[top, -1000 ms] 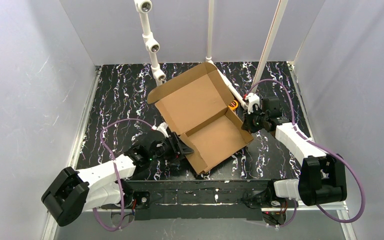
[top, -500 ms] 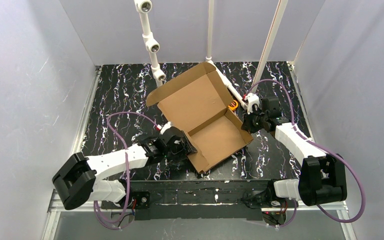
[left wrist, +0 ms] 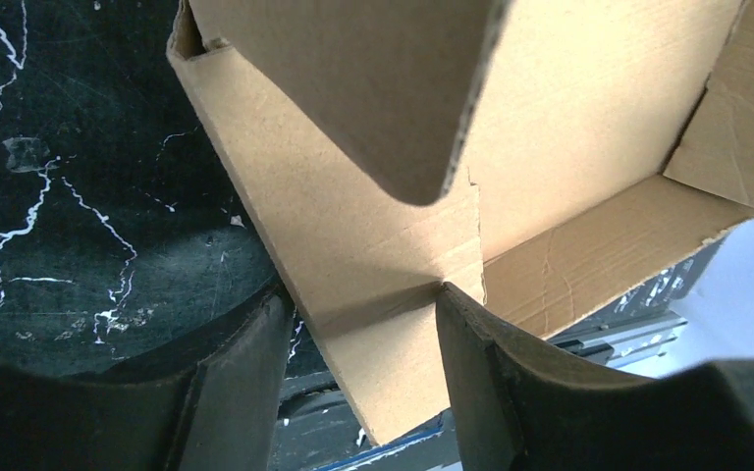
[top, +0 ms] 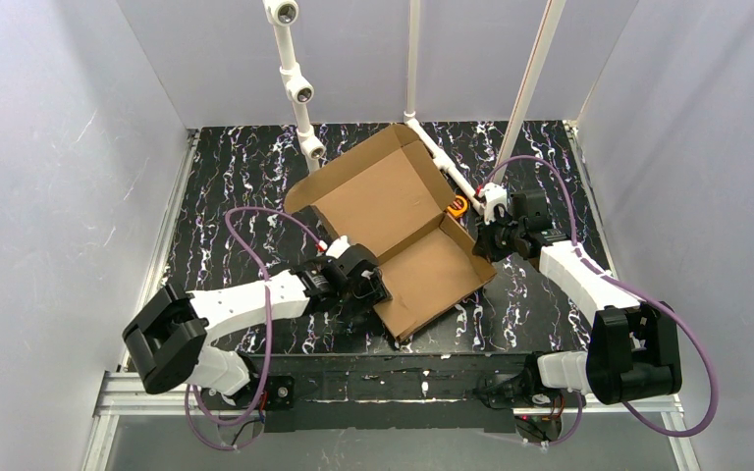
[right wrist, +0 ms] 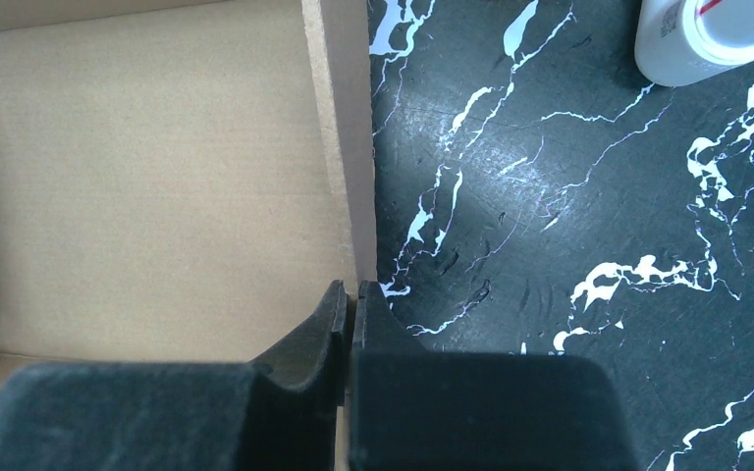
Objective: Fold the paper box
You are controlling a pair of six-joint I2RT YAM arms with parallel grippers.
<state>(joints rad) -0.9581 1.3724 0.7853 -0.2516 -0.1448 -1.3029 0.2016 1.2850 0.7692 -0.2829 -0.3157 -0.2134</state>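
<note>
Paper box (top: 393, 235) of plain brown corrugated cardboard, lying open and skewed at the middle of black marbled table (top: 236, 186), lid panel tilted up on its far side, shallow tray nearer. Right gripper (right wrist: 351, 304) pinched tight on its thin right wall, likely to steady it. Left gripper (left wrist: 363, 324) at its near-left corner, black jaws apart astride the creased side wall, seemingly to fold that flap; contact unclear.

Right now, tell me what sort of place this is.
Probably a robot test booth: pale walls enclose a marbled table, a left arm and right arm stand at its edge, cameras sit on a white pole.
</note>
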